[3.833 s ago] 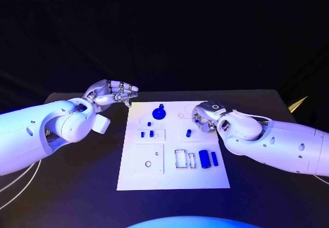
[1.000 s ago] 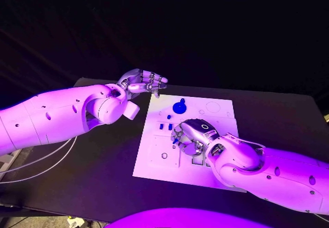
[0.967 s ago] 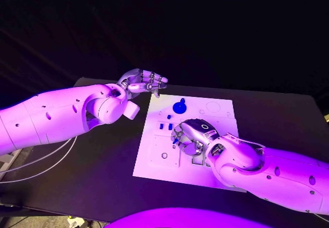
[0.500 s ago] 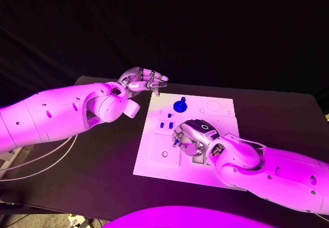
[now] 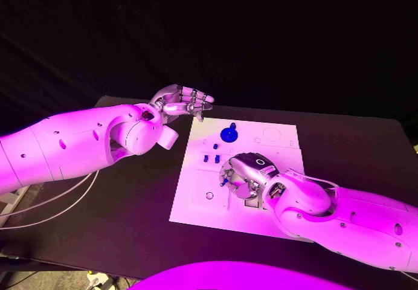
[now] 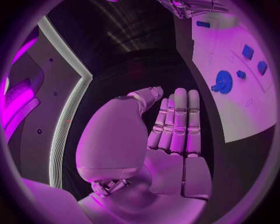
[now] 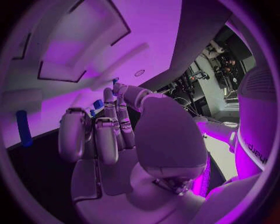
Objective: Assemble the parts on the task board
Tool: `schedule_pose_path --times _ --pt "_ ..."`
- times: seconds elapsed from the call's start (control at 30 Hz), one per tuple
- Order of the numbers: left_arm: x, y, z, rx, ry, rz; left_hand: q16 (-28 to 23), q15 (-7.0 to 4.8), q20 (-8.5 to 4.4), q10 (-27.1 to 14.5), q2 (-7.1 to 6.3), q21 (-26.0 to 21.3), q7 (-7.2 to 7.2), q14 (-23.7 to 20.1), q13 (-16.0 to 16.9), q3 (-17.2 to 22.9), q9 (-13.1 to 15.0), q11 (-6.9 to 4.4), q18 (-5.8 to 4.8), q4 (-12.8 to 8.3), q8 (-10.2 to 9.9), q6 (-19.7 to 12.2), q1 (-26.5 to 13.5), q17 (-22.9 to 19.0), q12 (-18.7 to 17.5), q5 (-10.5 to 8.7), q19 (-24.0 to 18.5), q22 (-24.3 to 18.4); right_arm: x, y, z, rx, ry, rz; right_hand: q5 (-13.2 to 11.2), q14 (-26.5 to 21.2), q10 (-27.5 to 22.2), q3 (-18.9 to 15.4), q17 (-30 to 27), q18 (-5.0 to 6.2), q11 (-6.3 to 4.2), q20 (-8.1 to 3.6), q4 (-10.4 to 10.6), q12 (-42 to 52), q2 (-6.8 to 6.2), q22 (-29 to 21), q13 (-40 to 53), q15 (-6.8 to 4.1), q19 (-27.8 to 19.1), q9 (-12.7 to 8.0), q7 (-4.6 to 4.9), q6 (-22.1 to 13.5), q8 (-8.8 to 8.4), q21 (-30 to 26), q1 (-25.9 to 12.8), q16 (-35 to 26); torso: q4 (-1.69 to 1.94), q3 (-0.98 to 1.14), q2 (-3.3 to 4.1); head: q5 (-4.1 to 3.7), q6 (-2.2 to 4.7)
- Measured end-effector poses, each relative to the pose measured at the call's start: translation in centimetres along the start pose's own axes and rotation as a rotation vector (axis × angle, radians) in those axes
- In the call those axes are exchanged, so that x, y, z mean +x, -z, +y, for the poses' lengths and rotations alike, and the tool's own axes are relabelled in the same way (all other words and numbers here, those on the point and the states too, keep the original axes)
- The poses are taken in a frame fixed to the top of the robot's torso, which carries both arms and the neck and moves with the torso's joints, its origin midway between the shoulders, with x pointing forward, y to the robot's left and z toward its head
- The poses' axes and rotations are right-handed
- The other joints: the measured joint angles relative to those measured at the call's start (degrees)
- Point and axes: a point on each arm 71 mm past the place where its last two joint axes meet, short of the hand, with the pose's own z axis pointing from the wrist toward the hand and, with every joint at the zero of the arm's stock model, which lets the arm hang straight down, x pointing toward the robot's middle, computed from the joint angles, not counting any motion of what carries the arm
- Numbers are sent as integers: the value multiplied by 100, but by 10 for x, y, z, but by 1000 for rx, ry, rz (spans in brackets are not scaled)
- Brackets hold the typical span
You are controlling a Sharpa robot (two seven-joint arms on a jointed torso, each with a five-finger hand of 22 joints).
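Left hand [image 6: 166, 135] seen from behind the palm: fingers [image 6: 175, 119] straight and side by side, thumb alongside, nothing in its grasp. It hangs over the black table [image 6: 140, 70], apart from the task board [image 6: 233, 112]. On the white board: a round blue gear-like part [image 6: 223, 81] with a small stub at its edge; just beside it a small blue piece [image 6: 240, 74]; further along, two blue square pieces [image 6: 248, 51] close together. Another blue part [image 6: 203, 24] is held in the right hand [image 6: 192, 7] at the board's far end.

Task board [image 5: 274, 154]: white. Round toothed part [image 5: 228, 134] beyond the right hand [image 5: 246, 175]: blue. Small paired parts [image 5: 210, 159] beside that hand: blue. Table [image 5: 348, 145]: black. Both hands: silver, on white arms.
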Motion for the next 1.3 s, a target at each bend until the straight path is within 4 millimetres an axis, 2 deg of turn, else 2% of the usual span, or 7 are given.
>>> schedule_pose_path --times 0.73,0.97,1.17,1.3 --pt "0 0 0 -2 0 0 0 0 -1 0 0 0 0 0 0 0 -5 0 0 0 0 0 0 -5 0 0 1 -4 4 -4 3 -2 9 15 -10 0 1 17 -1 0 -1 0 -17 -8 0 4 0 0 0 -4 -9 -9 -1 -25 0 0 3 -2 1 12 -29" --pt "0 0 0 -2 0 0 0 0 -2 0 0 0 0 0 0 0 -4 0 0 0 0 0 0 -5 0 0 2 -4 4 -6 5 -3 22 24 -12 0 43 17 -2 0 -42 0 -17 -9 -15 4 -2 0 0 -5 -7 -7 -17 -56 -15 0 4 -2 1 13 -37" --pt "0 0 0 -3 1 0 0 0 -3 0 0 -26 0 0 0 0 -4 0 0 0 0 0 0 -4 0 0 3 -4 6 -7 6 -3 33 37 13 1 76 -49 -2 0 -68 22 0 -89 47 3 -2 0 -22 -4 66 -43 -14 -100 -107 0 6 -5 1 3 -46" --pt "0 0 0 -4 1 0 0 0 -3 0 0 -26 0 0 0 0 -4 0 0 0 0 1 0 -4 0 0 3 -9 7 -8 6 -3 36 39 39 1 143 -128 -2 -1 -123 42 34 -162 15 3 -14 0 -42 -4 85 -135 -64 -143 -245 0 5 -5 1 2 -50"
